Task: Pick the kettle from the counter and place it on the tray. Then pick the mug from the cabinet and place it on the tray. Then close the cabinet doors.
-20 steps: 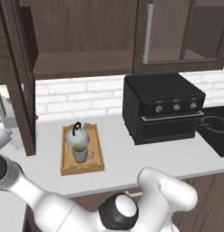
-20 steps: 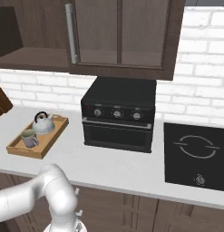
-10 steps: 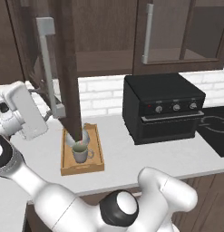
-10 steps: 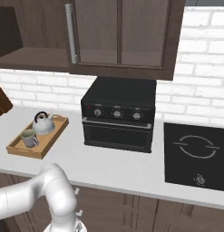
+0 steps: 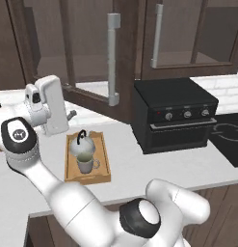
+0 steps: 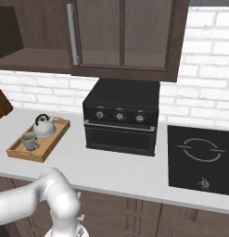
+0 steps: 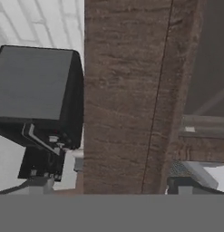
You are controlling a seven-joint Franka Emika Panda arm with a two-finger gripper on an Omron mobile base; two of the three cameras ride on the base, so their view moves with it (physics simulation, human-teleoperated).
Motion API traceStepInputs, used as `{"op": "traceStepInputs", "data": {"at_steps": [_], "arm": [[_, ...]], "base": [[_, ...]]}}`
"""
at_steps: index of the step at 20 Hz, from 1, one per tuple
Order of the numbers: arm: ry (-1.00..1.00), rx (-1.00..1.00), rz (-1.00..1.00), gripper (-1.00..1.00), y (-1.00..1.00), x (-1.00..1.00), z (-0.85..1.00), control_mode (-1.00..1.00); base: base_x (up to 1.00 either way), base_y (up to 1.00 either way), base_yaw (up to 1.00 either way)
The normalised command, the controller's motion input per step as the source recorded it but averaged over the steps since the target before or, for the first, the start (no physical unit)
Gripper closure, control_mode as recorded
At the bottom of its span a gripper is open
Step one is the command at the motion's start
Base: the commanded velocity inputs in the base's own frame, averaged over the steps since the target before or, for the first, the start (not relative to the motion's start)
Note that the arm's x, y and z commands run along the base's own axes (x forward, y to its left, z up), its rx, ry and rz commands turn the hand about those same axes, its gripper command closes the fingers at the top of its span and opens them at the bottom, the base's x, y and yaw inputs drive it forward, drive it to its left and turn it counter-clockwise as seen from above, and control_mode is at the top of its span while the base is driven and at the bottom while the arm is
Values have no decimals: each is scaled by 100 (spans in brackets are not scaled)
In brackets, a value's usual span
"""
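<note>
A shallow light-brown wooden tray with a raised rim lies on the smooth white counter, carrying a squat silvery dome-shaped kettle with a thin black arched handle and, just in front of it, a grey-beige cylindrical mug with a pale greenish inside. To the right stands a boxy matte-black oven with round knobs, and beyond it a flat black cooktop. White brick tiles back the counter. Above, dark brown grained cabinet doors with smoky glass and silver bar handles hang, only the left one partly ajar. The end effector stands wide open, its fingertips straddling a door's wooden edge.
</note>
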Motion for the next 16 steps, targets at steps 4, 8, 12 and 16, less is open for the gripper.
{"op": "traceStepInputs", "data": {"at_steps": [4, 8, 12, 16], "arm": [[0, 15, 11, -100, -66, 46, 0, -100], [-2, 16, 23, -100, -61, 48, 0, -100], [-6, 16, 33, -100, -62, 42, 0, -100], [-6, 16, 35, -100, -58, 47, 0, -100]], "base": [[0, 0, 0], [0, 0, 0], [0, 0, 0], [0, 0, 0]]}}
